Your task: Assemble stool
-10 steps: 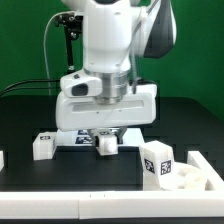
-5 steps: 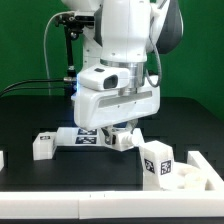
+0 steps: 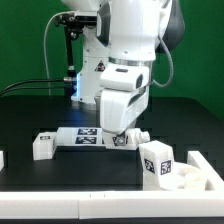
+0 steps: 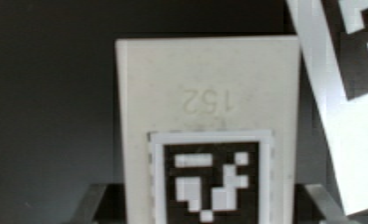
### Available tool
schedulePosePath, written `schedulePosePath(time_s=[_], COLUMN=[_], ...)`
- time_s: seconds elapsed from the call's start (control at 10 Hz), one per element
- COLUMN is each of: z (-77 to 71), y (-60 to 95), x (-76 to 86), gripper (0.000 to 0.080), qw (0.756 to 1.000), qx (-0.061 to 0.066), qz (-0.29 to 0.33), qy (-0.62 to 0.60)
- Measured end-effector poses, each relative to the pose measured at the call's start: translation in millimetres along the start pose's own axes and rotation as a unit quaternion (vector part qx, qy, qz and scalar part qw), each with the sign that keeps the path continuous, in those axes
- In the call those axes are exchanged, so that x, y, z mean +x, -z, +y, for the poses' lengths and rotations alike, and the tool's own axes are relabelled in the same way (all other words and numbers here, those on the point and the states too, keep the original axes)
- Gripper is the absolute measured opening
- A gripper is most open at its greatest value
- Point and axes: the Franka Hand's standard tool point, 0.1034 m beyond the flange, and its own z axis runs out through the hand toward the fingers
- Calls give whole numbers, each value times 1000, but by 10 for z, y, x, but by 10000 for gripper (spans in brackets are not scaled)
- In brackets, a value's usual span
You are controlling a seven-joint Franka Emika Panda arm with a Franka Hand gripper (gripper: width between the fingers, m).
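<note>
Moved: the arm [image 3: 130, 50] has swung toward the exterior view's right and twisted at the wrist, and the held leg [image 3: 131, 138] has gone with it, off the front of the marker board [image 3: 85, 136] to its right end.
Arm: it fills the middle of your exterior view, with the wrist low over the table.
Marker board: it lies flat behind and to the left of the gripper [image 3: 122, 137]. In the wrist view you see one corner of it [image 4: 346, 45] past the held leg.
Seat: the white part at the right edge of your exterior view looks like the seat [image 3: 198, 178]. It is partly hidden by the near leg.
Loose legs: the near leg [image 3: 157, 162] stands just beside the seat. The left leg [image 3: 42, 146] sits by the marker board's left end.
Gripper: it is clamped on the held leg [image 4: 207, 100], with a dark finger [image 4: 106, 205] on each side of the tagged end.
Key relation: the seat lies right of the gripper and nearer the camera, with the near leg in between. The held leg's long axis runs across the line between the fingers. It lies roughly level, not upright.
</note>
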Motion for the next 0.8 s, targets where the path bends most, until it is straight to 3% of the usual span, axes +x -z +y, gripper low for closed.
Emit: schedulePosePath(time_s=[0.4,0.6,0.8], z=[24,157,134], y=[-8,40,25], x=[-70,-97,-94], gripper=[333,333,333], qw=[989,951,931], qx=[-2,-2,1], qz=[-10,-17,-21], qy=[146,308,365])
